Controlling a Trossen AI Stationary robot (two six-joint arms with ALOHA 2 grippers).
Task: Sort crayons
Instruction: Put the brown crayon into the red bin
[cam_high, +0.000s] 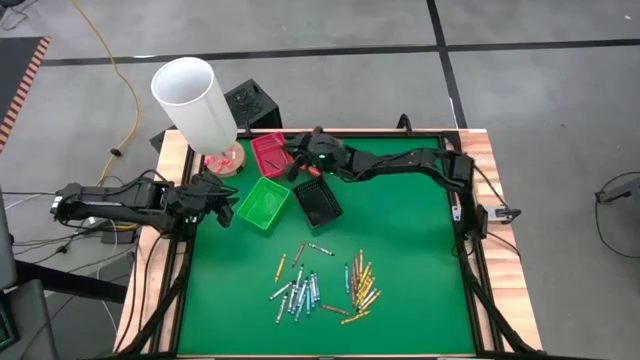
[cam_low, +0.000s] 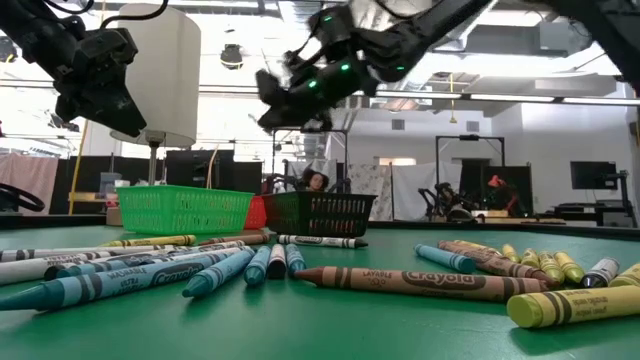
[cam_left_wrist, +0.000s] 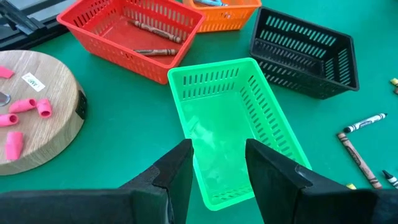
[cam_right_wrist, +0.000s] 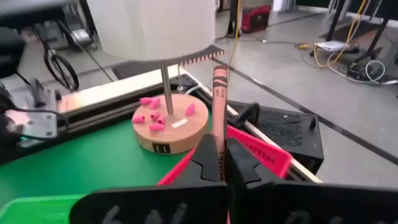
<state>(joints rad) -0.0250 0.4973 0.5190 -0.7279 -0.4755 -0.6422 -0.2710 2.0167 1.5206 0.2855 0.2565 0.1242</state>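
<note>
In right gripper (cam_right_wrist: 222, 163): red-brown crayon (cam_right_wrist: 219, 106) (upright)

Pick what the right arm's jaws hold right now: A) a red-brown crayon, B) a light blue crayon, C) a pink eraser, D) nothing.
A: in the right wrist view the right gripper has its jaws shut on a red-brown crayon standing upright between them, above the red tray.

Colours on the green tabletop (cam_high: 420, 260)

Trays: red tray (cam_left_wrist: 127, 31), orange tray (cam_left_wrist: 233, 12), bright green tray (cam_left_wrist: 239, 124), black tray (cam_left_wrist: 308, 53), all slotted. Crayons (cam_high: 320, 285): yellow-orange, light blue, red-brown, grey-white. Right pincer (cam_right_wrist: 221, 163), black, holds a red-brown crayon (cam_right_wrist: 219, 99). Wooden lamp base (cam_left_wrist: 37, 124) carries pink pieces.
</note>
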